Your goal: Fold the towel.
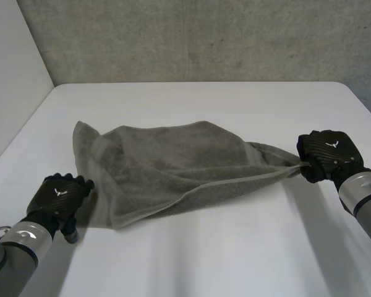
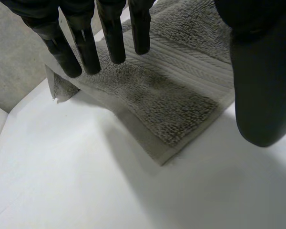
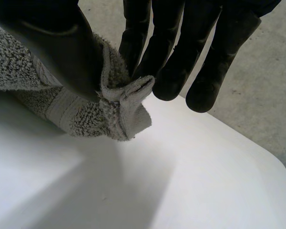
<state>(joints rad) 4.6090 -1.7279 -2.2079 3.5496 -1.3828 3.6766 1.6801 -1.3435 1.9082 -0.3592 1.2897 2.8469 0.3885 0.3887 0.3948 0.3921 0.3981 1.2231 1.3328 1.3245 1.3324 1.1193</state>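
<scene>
**Right hand [image 3: 57,45] pinching a corner of the towel [image 1: 173,164]; left hand [image 2: 112,36] released.**
Thumb and fingers of the right hand clamp one corner, and the grey cloth stretches from there across the white bench [image 1: 204,260]. The left hand hovers with straight fingers over the opposite corner. The towel looks soft, limp and light, and is likely best gripped at its corners along the hemmed border.

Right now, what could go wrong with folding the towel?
The right hand pinches only a small bit of the towel corner, so it might slip out. The left hand is open above another corner, not gripping; a pull could drag the whole towel across the table. The towel lies bunched, so a fold may come out crooked.
</scene>
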